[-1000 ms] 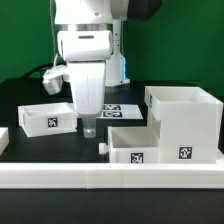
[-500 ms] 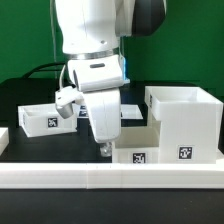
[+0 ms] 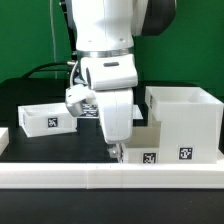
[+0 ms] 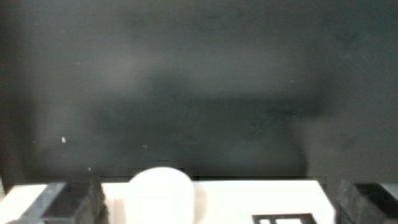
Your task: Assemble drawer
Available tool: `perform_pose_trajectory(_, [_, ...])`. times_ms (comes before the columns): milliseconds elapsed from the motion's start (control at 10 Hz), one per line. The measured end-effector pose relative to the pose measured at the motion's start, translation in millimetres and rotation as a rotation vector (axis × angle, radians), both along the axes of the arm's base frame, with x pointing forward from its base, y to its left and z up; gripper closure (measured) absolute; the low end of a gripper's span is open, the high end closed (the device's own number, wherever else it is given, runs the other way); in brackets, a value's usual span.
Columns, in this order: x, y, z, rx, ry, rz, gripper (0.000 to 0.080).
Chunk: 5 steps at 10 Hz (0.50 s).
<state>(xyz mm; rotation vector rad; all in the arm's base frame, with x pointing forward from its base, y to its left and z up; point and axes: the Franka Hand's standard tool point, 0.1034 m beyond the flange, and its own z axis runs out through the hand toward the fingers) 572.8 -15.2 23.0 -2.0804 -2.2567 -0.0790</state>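
Pincer: your pincer [image 3: 114, 150] hangs low at the near left corner of the front tray [image 3: 130, 156]. It is set wide and has hold of nothing. In the wrist view its two dark fingers [image 4: 45, 205] show as blurred blocks far apart.
Knob: a smooth, round-topped white peg [image 4: 160, 192] stands up between those fingers, nearer one than the other. There is a clear gap on both sides of it.
Front tray: a shallow open box of matte white plastic with thin straight walls. You see it just behind the rail [image 3: 110, 180] and up against the housing's lower side. A square black-and-white tag [image 3: 150, 158] sits on the wall that faces the camera.
Housing: a tall, cube-like white shell [image 3: 185, 125] with an open top, flat plain faces and crisp edges. It stands at the exterior view's right, with its own small tag [image 3: 185, 154] low on the front face.
Left tray: a second shallow white box [image 3: 35, 120] of the same shape, also tagged. It rests toward the exterior view's left, well apart from the pincer.
Tabletop: a dark, flat surface without gloss [image 3: 40, 145]. In the wrist view it looks faintly mottled.
Rail: a long white bar with squared edges, running across the front of the tabletop.
Arm: glossy white rounded casings [image 3: 105, 40], tilted over the front tray and hiding what lies behind them.
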Motion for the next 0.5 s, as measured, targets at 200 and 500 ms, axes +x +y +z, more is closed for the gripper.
perform_pose_trajectory(200, [-0.2, -0.4, -0.3, 0.000, 0.001, -0.001, 0.0151])
perform_pose_trajectory(500, [12.5, 2.1, 0.4, -0.019, 0.006, 0.034, 0.0151])
